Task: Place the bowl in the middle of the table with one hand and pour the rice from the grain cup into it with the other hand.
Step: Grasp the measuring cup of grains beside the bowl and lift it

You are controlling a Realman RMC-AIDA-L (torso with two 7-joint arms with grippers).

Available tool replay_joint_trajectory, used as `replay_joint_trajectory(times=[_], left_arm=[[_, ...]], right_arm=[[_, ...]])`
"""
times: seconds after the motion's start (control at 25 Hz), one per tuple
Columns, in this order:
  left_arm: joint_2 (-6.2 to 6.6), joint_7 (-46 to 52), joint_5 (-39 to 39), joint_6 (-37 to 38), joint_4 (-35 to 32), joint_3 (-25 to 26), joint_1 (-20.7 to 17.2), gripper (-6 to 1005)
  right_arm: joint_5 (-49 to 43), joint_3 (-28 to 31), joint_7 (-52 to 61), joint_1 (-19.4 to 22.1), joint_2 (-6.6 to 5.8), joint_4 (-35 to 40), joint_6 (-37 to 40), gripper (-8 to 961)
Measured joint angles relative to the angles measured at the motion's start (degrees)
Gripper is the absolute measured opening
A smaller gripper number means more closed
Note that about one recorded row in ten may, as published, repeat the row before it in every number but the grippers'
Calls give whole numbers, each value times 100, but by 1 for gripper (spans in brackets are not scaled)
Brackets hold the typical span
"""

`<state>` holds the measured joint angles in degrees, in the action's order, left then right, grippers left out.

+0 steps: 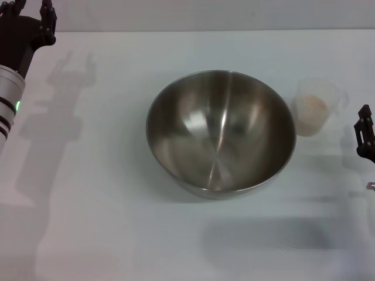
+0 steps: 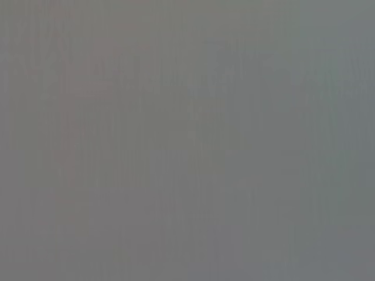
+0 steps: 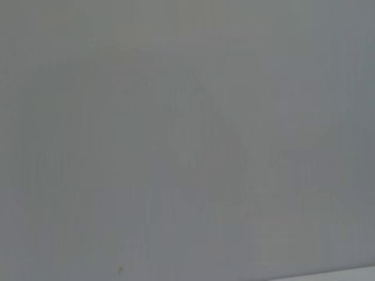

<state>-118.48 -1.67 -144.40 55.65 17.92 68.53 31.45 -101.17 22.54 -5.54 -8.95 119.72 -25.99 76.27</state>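
no legible txt or labels

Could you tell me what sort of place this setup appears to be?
Probably a lab test bench, not a kitchen: a bare white table holding only a steel bowl and a grain cup of rice.

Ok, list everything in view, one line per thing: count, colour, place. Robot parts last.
bowl: one, shiny silver steel, empty, near the middle of the table.
grain cup: one, clear plastic, upright just to the bowl's right, apart from it.
rice: one pale beige pile, inside the grain cup.
table: one, plain white, filling the head view; both wrist views show only a blank grey surface.
left gripper: one, black, on a silver arm at the far left corner, well away from the bowl, holding nothing.
right gripper: one, black, only partly in view at the right edge, just right of the grain cup, not touching it.
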Motion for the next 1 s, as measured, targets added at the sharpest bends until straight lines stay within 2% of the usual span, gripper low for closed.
replay_joint_trajectory(times=[0.68,1.0], left_arm=[[-9,-19,0,19,1,-16,-58,449],[-9,-367,-6,22,50,-123,-60,450]], right_arm=[[19,16,1,-64,7,32,-181,477],[221,-48,17,-100,4,33,-345,476]])
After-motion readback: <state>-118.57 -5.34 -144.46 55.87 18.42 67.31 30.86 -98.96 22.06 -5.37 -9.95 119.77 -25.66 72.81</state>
